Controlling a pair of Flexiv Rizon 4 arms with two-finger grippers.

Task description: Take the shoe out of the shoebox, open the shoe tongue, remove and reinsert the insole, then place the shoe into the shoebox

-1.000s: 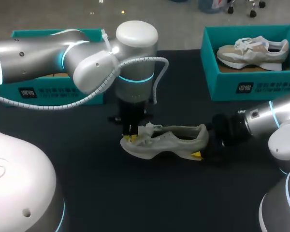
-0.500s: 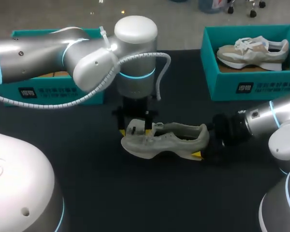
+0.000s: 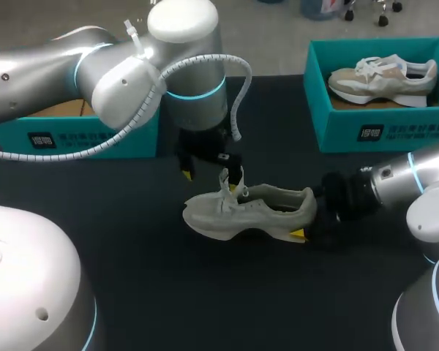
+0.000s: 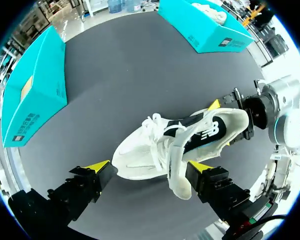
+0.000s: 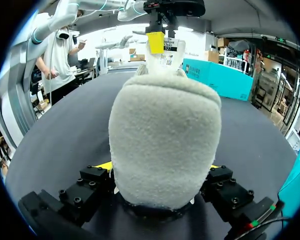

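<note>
A pale grey-white shoe [image 3: 249, 212] lies on its sole on the black table, toe to the left. Its tongue [image 3: 225, 183] stands up, pulled forward out of the opening. My right gripper [image 3: 309, 219] is shut on the heel [image 5: 165, 145], one yellow-tipped finger on each side. My left gripper [image 3: 211, 180] hangs open just above the tongue and laces, holding nothing. In the left wrist view its fingers [image 4: 97, 167] stand wide on either side of the shoe [image 4: 175, 150], above it. The open teal shoebox [image 3: 80, 131] sits behind at the left.
A second teal box [image 3: 366, 131] at the back right holds another shoe [image 3: 384, 77]. Bare black table [image 3: 205, 292] stretches in front of the shoe. My left arm reaches over the left box towards the middle.
My left gripper has opened, letting go of the shoe's front, and has risen back from it. The tongue now stands up. The right gripper and the shoe have stayed put.
</note>
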